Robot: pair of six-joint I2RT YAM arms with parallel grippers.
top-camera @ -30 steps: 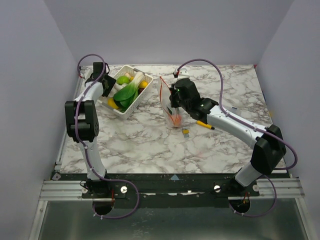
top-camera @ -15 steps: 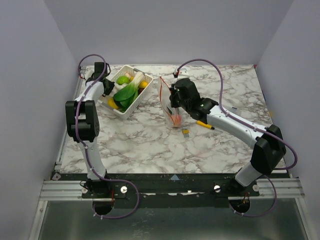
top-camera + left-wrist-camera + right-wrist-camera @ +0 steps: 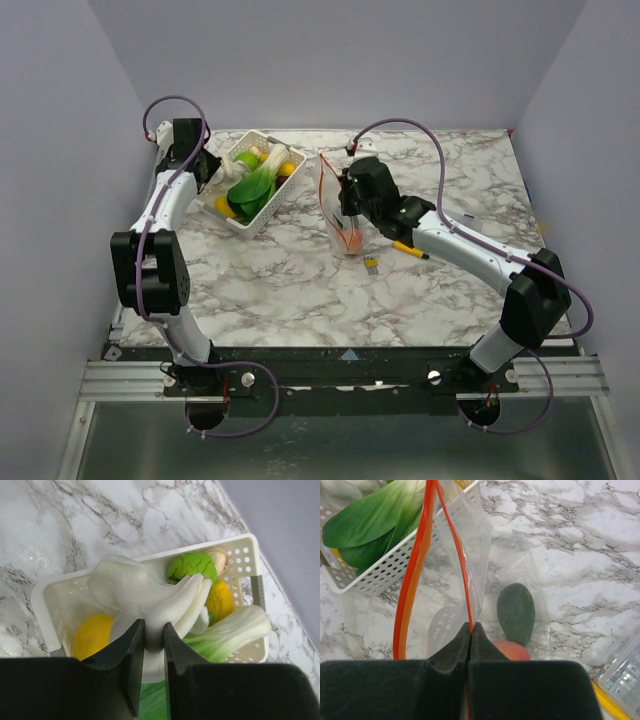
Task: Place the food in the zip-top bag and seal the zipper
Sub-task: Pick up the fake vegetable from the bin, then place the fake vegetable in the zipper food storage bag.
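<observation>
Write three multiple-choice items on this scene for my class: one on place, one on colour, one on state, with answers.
1. In the top view, the white basket stands where from the zip-top bag? A to its left; B to its right; C inside it.
2. The zipper is A blue; B orange-red; C green.
3. The left gripper is A wide open; B shut on the white vegetable stalk; C out of view.
Answers: 1 A, the basket sits left of the bag; 2 B, the strip shows orange-red; 3 B, it pinches the stalk.
</observation>
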